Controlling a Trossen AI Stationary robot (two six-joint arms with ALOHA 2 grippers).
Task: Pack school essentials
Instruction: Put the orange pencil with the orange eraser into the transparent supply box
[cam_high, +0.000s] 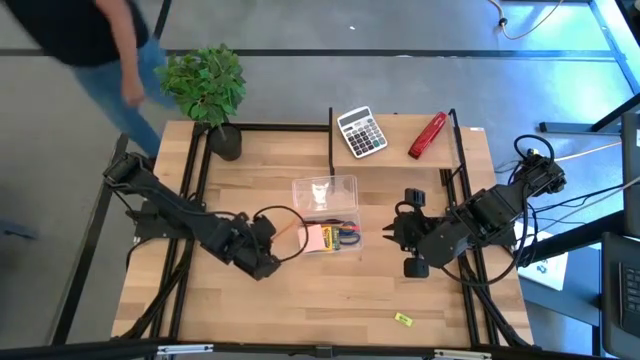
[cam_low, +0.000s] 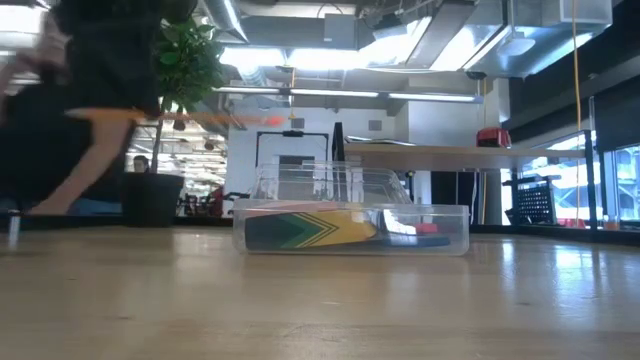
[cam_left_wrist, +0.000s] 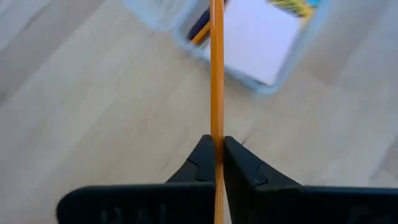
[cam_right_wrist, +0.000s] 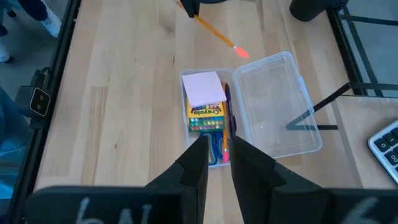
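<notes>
L gripper (cam_high: 262, 262) sits well above the desk (cam_high: 330, 300), fingers (cam_left_wrist: 200, 163) pinched tight on a thin orange pencil (cam_high: 288, 229). In the left wrist view the pencil (cam_left_wrist: 216, 74) runs straight out ahead of the gripper (cam_left_wrist: 217, 163), long axis in line w/ the fingers, far end reaching over the near edge of the clear box (cam_left_wrist: 273, 74). The right wrist view shows the same pencil (cam_right_wrist: 214, 29) w/ its eraser tip hanging just short of the box rim, not yet inside.

So the box (cam_high: 330, 235) lies directly ahead of the L gripper, along the pencil's own axis. Inside already: pink note pad (cam_right_wrist: 204, 88), crayon box (cam_right_wrist: 206, 116), dark pen (cam_right_wrist: 227, 102), blue-handled scissors (cam_right_wrist: 216, 148). The hinged lid (cam_right_wrist: 277, 102) is flopped open on the far side of the box.

Judgement: the pencil points across the box's short side, so it prob. needs turning to line up w/ the box's long axis before letting go, else it'll bridge the rim.

R gripper (cam_high: 412, 242) waits just beyond the box on the opposite side, fingers (cam_right_wrist: 194, 168) slightly parted, holding nothing. L arm is clearly the working one.

A tiny yellow piece (cam_high: 403, 319) lies loose on the desk, nearer the R gripper than the L.
</notes>
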